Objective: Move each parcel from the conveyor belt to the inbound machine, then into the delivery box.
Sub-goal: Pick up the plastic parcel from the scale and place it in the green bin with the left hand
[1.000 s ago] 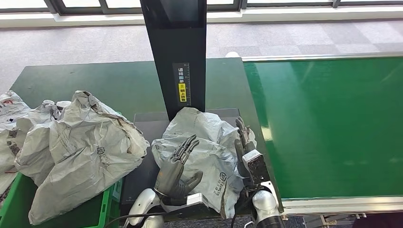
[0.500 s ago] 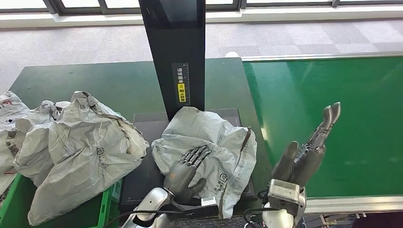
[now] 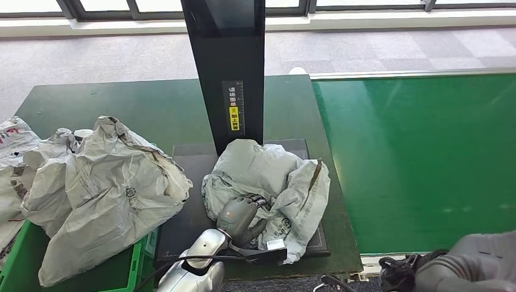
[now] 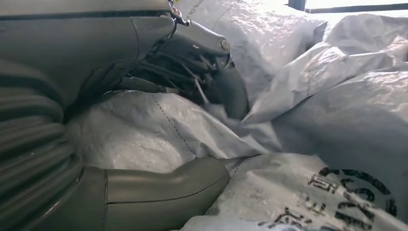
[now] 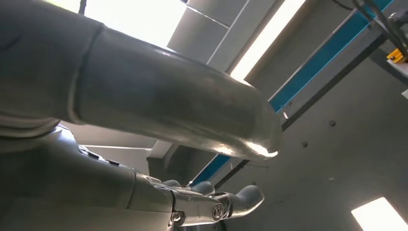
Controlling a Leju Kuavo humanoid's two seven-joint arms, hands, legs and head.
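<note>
One left hand grips parcel near platform edge.

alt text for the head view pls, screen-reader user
The robot's left hand presses on a crumpled grey parcel lying on the inbound machine's dark platform below its black post. More grey parcels are heaped over a green delivery box to the left; the green conveyor belt lies to the right.
</note>
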